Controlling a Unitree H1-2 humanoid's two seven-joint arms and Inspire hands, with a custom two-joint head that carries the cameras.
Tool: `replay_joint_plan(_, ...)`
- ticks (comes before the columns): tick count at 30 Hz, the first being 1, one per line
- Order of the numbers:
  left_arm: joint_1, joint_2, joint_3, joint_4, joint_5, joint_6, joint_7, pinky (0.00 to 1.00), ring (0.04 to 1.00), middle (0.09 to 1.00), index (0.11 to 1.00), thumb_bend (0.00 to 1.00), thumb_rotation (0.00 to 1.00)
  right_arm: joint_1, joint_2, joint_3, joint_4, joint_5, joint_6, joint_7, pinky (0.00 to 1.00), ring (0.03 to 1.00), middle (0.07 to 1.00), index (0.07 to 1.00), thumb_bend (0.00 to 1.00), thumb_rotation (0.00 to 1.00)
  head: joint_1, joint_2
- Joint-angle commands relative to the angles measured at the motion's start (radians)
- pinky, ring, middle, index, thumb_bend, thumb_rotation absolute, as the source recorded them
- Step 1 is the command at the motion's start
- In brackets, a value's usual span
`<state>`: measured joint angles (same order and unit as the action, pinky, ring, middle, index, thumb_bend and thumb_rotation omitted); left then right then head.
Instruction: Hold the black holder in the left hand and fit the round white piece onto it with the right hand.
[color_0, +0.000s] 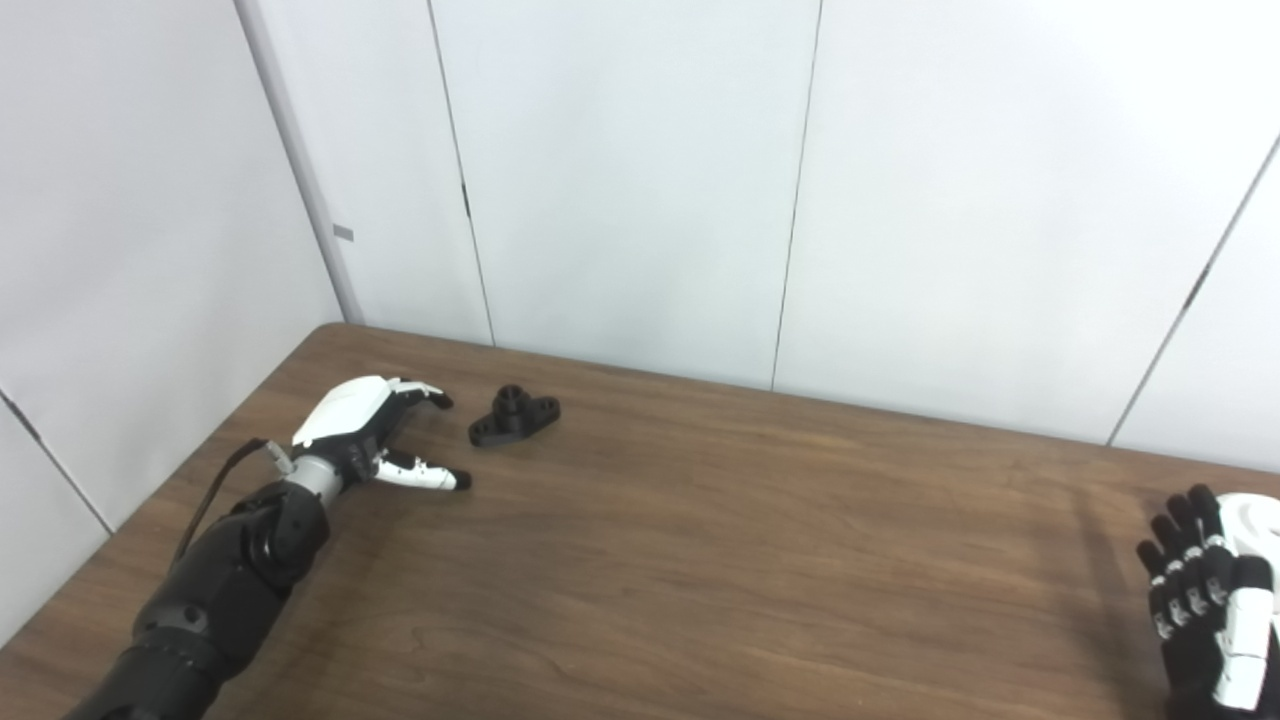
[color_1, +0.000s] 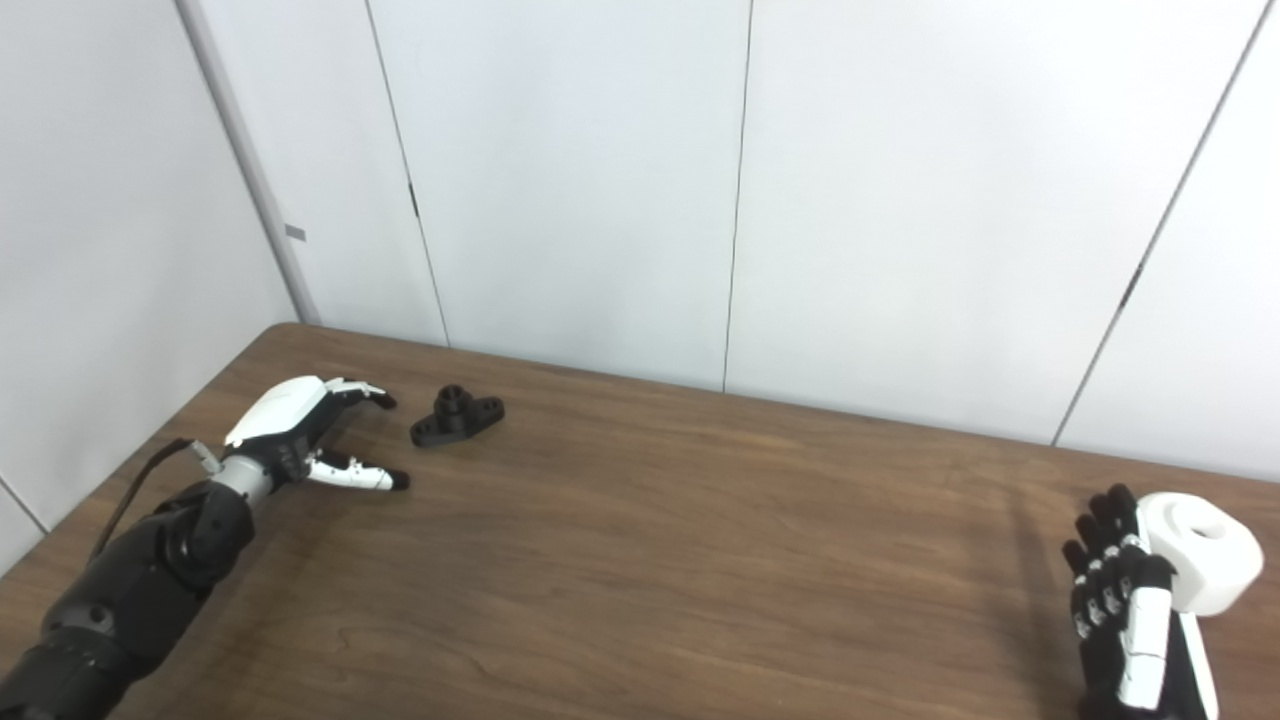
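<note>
Left hand (color_0: 365, 425) lies at the left of the frame, low over the table (color_0: 700, 560), its fingers (color_0: 425, 395) and thumb spread apart and holding nothing. Just to its right, a little toward the wall, the black holder (color_0: 515, 415) sits flat on the wood, near the fingertips but apart from them. Its short round post points up from a flat base.

Right hand (color_1: 1130, 610) is at the lower right corner of the frame, fingers upright and close together beside the white piece (color_1: 1200, 565). They lie against its left side, but whether they clamp it cannot be told. That piece is a round ring with a hollow in its top, well apart from the holder, across the width of the table.
</note>
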<state>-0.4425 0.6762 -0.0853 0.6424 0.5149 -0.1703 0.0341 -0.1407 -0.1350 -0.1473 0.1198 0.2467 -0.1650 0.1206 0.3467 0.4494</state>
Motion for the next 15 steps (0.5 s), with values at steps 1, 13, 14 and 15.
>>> replay_joint_plan(1,-0.056,0.044,0.003,0.001,0.002,-0.012,0.016,1.00,0.953,0.891,0.800,0.97,0.40,0.040,0.009,0.003,0.001,0.004,-0.009,0.007,1.00,1.000,1.000,1.000,0.50,1.00,-0.001,0.002)
replay_joint_plan(13,-0.109,0.033,-0.043,0.080,0.012,-0.012,0.005,0.98,0.933,0.880,0.786,0.95,0.41,0.069,0.020,0.015,-0.083,0.010,0.023,0.005,1.00,1.000,1.000,1.000,0.43,1.00,-0.016,0.012)
replay_joint_plan(14,-0.116,0.031,-0.050,0.091,0.013,-0.015,0.005,0.98,0.934,0.881,0.787,0.96,0.42,0.070,0.021,0.016,-0.087,0.010,0.025,0.004,1.00,1.000,1.000,1.000,0.43,1.00,-0.017,0.012)
replay_joint_plan(15,-0.121,0.031,-0.056,0.099,0.013,-0.017,0.006,0.98,0.935,0.882,0.787,0.95,0.42,0.071,0.021,0.016,-0.091,0.010,0.027,0.003,1.00,1.000,1.000,1.000,0.42,1.00,-0.017,0.013)
